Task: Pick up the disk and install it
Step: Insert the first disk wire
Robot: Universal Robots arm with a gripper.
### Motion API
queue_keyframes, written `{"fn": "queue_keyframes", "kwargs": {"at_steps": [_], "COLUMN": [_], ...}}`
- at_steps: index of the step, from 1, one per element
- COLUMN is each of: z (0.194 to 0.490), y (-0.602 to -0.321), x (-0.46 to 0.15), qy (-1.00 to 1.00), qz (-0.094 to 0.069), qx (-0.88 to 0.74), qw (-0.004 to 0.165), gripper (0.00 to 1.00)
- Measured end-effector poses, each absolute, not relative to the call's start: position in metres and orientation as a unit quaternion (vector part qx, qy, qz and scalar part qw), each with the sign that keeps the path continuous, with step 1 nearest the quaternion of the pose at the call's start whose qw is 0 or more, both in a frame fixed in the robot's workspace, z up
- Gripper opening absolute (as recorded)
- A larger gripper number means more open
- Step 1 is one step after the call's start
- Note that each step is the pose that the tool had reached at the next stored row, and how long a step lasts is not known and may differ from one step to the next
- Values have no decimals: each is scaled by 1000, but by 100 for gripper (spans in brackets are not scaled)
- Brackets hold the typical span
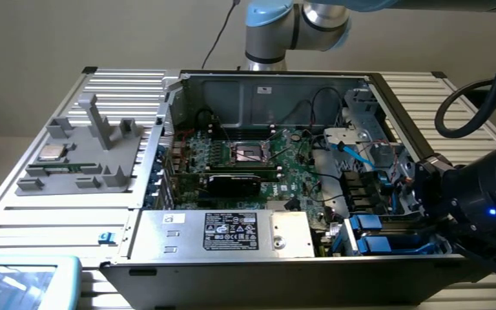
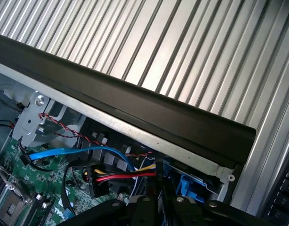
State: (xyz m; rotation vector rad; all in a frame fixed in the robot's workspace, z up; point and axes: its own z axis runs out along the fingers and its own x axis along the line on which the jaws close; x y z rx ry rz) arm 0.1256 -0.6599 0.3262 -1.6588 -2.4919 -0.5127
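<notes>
Tabletop (image 1: 454,110): ribbed metal, carrying the open computer case (image 1: 274,278).
Arm (image 1: 485,194): comes in from the exterior view's right, wrist bent low over the case's drive bay.
Disk (image 1: 392,244): in that bay, blue carrier (image 2: 189,186) just beside the fingers (image 2: 165,195).
Handling: likely dense, rigid, shock-sensitive, with slick faces.
Hold: best by the carrier's plastic edges.
Fingers: drawn close together; any pinch on the carrier is hidden.

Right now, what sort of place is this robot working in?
Probably a robotics lab bench for computer assembly: an open computer case on a ribbed aluminium table, a grey parts fixture beside it, a robot arm behind.
</notes>
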Motion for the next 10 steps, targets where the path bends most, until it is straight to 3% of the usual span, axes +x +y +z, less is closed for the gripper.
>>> {"fn": "queue_keyframes", "kwargs": {"at_steps": [10], "z": [328], "y": [-660], "x": [118], "qy": [-819], "qz": [-162], "qx": [-547], "qw": [58], "gripper": [17]}}
